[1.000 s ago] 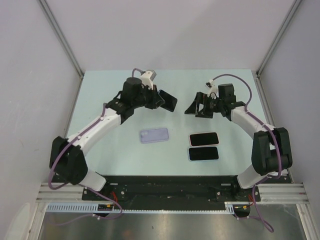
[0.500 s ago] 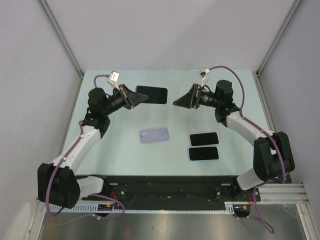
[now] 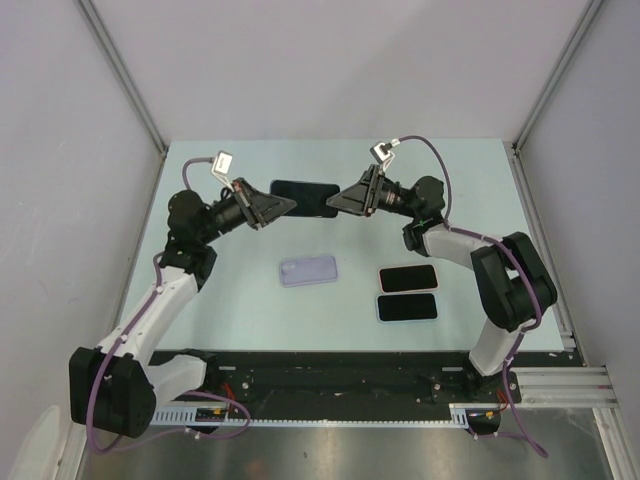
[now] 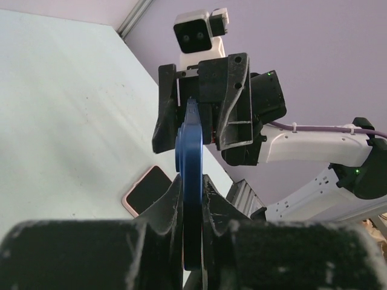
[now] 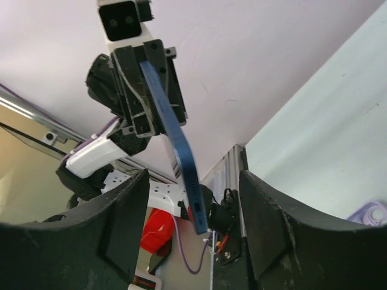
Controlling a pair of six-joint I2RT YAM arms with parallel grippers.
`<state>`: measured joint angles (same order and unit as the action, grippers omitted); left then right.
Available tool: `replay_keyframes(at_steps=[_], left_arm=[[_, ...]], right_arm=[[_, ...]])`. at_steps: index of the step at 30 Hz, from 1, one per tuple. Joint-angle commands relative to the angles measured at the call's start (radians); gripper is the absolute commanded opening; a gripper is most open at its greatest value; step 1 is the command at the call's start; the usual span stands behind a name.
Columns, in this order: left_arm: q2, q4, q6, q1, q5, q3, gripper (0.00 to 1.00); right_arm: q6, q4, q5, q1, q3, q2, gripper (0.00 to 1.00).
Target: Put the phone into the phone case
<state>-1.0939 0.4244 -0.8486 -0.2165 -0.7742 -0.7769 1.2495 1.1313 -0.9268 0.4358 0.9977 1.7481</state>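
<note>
- Starting from above: the phone (image 3: 308,192) is held clear of the table (image 3: 230,290). It is pinched at its left end by the left gripper (image 3: 285,205) and met at its right end by the right gripper (image 3: 342,200).
- A change is noted: half a second ago the right gripper was kept well apart from the phone. Now that gap has been closed, while the phone has hardly been shifted.
- A handover or a two-handed hold is judged to be under way, so the fitting itself is not yet begun.
- Counted from above: three dark phones in all. One is held, and a black phone (image 3: 408,277) and a pink-rimmed phone (image 3: 407,307) are laid close together on the table.
- One lilac case (image 3: 308,270) is counted, lying near the middle and nearer the arms than the held phone. Two grippers are counted.
- Over to the left wrist: the phone (image 4: 188,145) is seen edge-on, blue along its rim. The left fingers (image 4: 213,196) are clamped tight on both faces.
- The right gripper (image 4: 199,115) is seen facing, its fingers set either side of the far end. One pink-rimmed phone (image 4: 148,190) is counted on the table below.
- Right wrist now: the right fingers (image 5: 121,241) are spread wide and the phone's end (image 5: 172,130) is taken in between them. No contact can be made out, and nothing is gripped by them.
- One corner of the lilac case (image 5: 375,214) is caught at the lower right.
</note>
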Motion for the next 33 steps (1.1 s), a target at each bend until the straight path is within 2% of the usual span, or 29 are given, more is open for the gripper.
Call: replay_keyframes(at_steps=[1,7,10,12,13,16,18,19,20,22,25,27,30,33], left_arm=[[0.016,0.091,-0.032,0.003,-0.031,-0.001,0.00],[-0.006,0.099,-0.038,0.003,-0.025,0.010,0.00],[-0.018,0.103,-0.038,0.003,-0.022,0.011,0.00],[-0.023,0.103,-0.040,0.003,-0.031,0.007,0.00],[-0.026,0.103,-0.038,0.003,-0.033,0.007,0.00],[-0.023,0.105,-0.024,0.003,-0.042,0.005,0.02],[-0.024,0.103,-0.010,0.003,-0.045,0.007,0.18],[-0.026,0.103,-0.007,0.003,-0.031,0.008,0.41],[-0.026,0.100,-0.010,0.003,-0.027,0.016,0.49],[-0.038,0.100,-0.015,0.003,-0.022,0.027,0.64],[-0.052,0.094,-0.006,0.003,-0.017,0.044,0.75],[-0.058,0.080,0.002,0.003,-0.005,0.054,0.79],[-0.069,0.007,0.051,0.002,0.030,0.053,0.79],[-0.101,-0.186,0.149,0.002,0.114,0.015,0.79]], right_arm=[[0.084,0.165,0.006,0.009,0.007,-0.013,0.63],[0.039,0.087,-0.009,0.007,0.009,-0.038,0.45],[0.033,0.058,-0.033,0.012,0.009,-0.039,0.22],[0.016,0.024,-0.049,0.014,0.007,-0.042,0.11],[0.005,0.004,-0.056,0.014,0.007,-0.051,0.00],[-0.082,-0.114,-0.047,0.014,0.009,-0.081,0.00],[-0.186,-0.244,-0.031,0.011,0.009,-0.128,0.00],[-0.223,-0.298,-0.009,0.011,0.015,-0.148,0.00],[-0.258,-0.406,0.002,0.008,0.018,-0.177,0.00],[-0.355,-0.494,0.029,-0.002,0.024,-0.208,0.00],[-0.444,-0.649,0.054,-0.035,0.024,-0.254,0.00],[-0.514,-0.772,0.080,-0.063,0.024,-0.286,0.00],[-0.608,-0.918,0.118,-0.094,0.024,-0.332,0.00],[-0.662,-1.027,0.155,-0.114,0.024,-0.357,0.00]])
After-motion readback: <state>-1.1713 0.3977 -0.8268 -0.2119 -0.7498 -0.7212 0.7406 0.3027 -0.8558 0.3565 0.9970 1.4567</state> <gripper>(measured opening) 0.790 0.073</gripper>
